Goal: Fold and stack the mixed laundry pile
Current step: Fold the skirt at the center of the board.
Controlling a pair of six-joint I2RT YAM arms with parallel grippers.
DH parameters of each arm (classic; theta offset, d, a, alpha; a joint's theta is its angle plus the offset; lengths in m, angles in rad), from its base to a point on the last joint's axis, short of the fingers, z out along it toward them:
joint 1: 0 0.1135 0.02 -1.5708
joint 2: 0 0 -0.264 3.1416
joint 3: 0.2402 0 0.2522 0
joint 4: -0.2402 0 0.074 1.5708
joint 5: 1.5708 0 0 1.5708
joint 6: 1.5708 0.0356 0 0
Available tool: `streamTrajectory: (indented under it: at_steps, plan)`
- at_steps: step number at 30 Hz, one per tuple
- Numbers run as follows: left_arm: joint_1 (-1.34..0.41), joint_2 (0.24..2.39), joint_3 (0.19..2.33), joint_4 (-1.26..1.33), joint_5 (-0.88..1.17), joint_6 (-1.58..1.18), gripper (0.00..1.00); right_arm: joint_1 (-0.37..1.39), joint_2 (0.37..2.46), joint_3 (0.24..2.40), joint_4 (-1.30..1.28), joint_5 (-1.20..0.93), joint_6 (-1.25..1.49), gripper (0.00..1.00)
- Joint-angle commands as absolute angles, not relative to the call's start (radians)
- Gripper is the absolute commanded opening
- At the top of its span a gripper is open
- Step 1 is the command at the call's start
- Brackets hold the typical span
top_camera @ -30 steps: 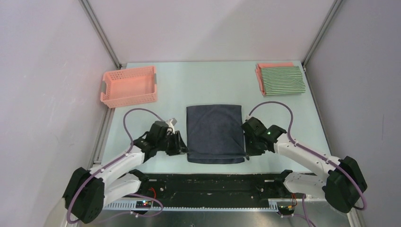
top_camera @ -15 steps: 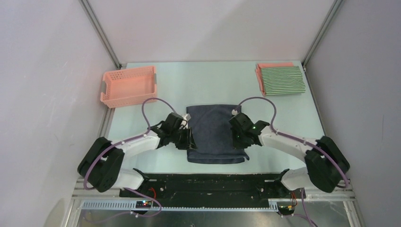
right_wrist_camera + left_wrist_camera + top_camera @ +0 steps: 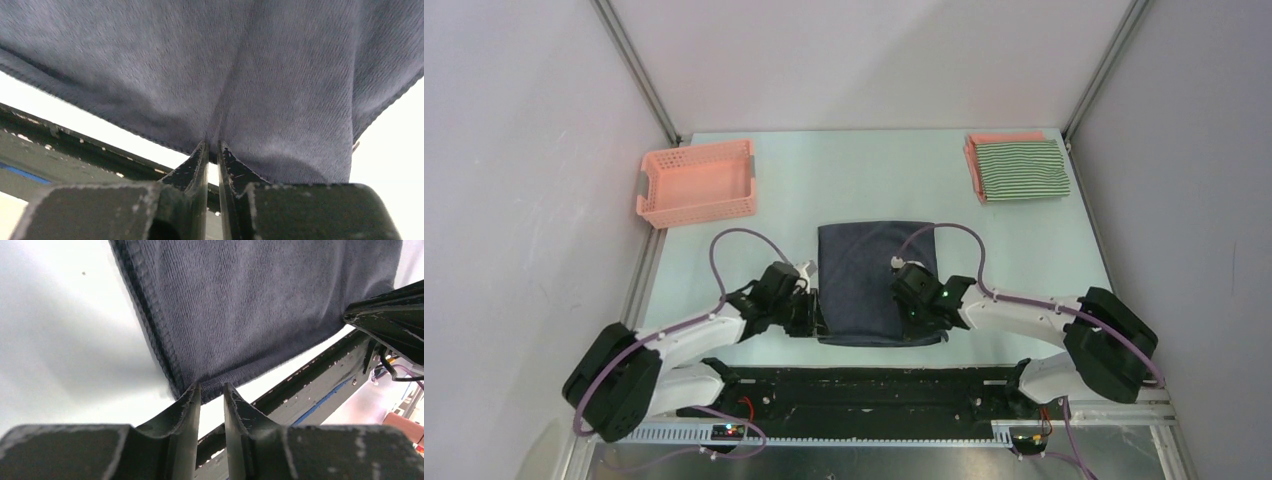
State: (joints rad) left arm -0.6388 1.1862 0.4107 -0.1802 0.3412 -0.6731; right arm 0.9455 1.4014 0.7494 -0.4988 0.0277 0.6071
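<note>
The dark navy-grey garment (image 3: pixel 869 275) lies folded flat at the table's centre. My left gripper (image 3: pixel 810 314) is at its near-left corner. In the left wrist view the gripper (image 3: pixel 211 387) has its jaws nearly together, with the garment's hem (image 3: pixel 220 382) between the tips. My right gripper (image 3: pixel 916 316) is over the garment's near edge, right of the middle. In the right wrist view this gripper (image 3: pixel 212 145) is shut on a pinch of the navy cloth (image 3: pixel 280 90), and a crease runs up from the tips. The green-and-white striped garment (image 3: pixel 1021 170) lies folded on the salmon-pink shirt (image 3: pixel 1004 137) at the back right.
A rigid pink lattice basket (image 3: pixel 696 183) stands at the back left. The black base rail (image 3: pixel 874 385) runs along the table's near edge, just in front of the garment's near hem. Grey walls close in both sides.
Both grippers went forward along the navy garment's sides, then came back toward its near edge. The right one moved inward over the cloth. The garment's outline looks much the same.
</note>
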Motion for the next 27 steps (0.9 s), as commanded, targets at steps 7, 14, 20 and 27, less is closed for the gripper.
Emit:
streamTrajectory:
  at_steps: [7, 14, 20, 27]
  plan:
    - [-0.649, 0.982, 0.364, -0.239, 0.241, -0.721, 0.28, 1.001, 1.244, 0.701, -0.52, 0.09, 0.696, 0.15]
    - [-0.65, 0.947, 0.386, -0.266, 0.182, -0.733, 0.33, 0.975, 1.213, 0.671, -0.544, 0.185, 0.69, 0.15]
    - [-0.65, 0.881, 0.4, -0.265, 0.17, -0.759, 0.35, 0.974, 1.225, 0.595, -0.492, 0.185, 0.725, 0.15]
    - [-0.662, 0.93, 0.444, -0.242, 0.202, -0.727, 0.36, 0.986, 1.187, 0.589, -0.483, 0.164, 0.731, 0.14]
